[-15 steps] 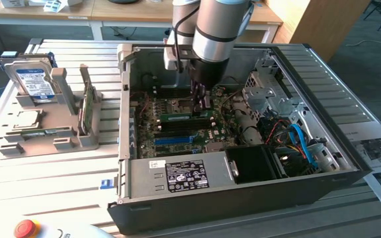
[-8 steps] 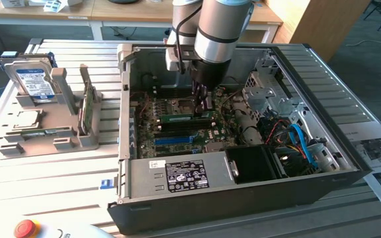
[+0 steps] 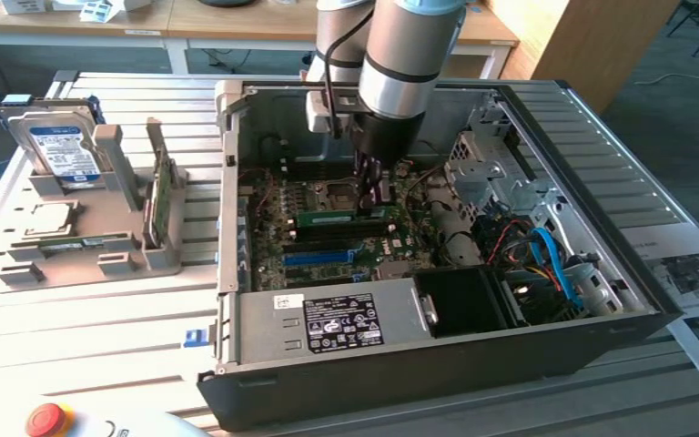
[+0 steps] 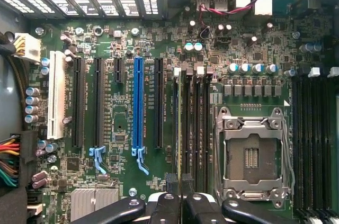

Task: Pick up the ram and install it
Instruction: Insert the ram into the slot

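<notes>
Now: ram pinched in the gripper, low over the mobo's memory slots

Arm reaches down from above into the open PC case (image 3: 447, 369); gripper (image 3: 378, 208) has its tips down at the motherboard (image 3: 274, 232); jaws clenched on the ram (image 3: 325, 218), a green stick lying level and running from the fingers toward the ext. view's left. In the wrist view the gripper (image 4: 179, 181) shows two black fingers (image 4: 170, 184) drawn close together, w/ the ram (image 4: 179, 123) seen edge-on as a thin pale-green line between them; it lines up lengthwise w/ the row of black DIMM slots (image 4: 197, 123), which lie between a black PCIe slot (image 4: 158, 102) and the CPU socket (image 4: 253, 152); can't tell whether the stick is seated in a slot or just above one. Blue PCIe slot (image 4: 139, 102) lies further from the socket; beyond it more black slots, then a white PCI slot (image 4: 56, 94). Ext. view: PSU (image 3: 325, 323) w/ a black label sits in the near corner of the case; a blue cable (image 3: 550, 250) curls on the ext. view's right side. Outside the case, on the slatted table (image 3: 106, 319), a grey fixture (image 3: 143, 259) holds an HDD (image 3: 65, 150) upright and a CPU chip (image 3: 46, 217) flat; a red button (image 3: 46, 417) sits at the near edge.
</notes>
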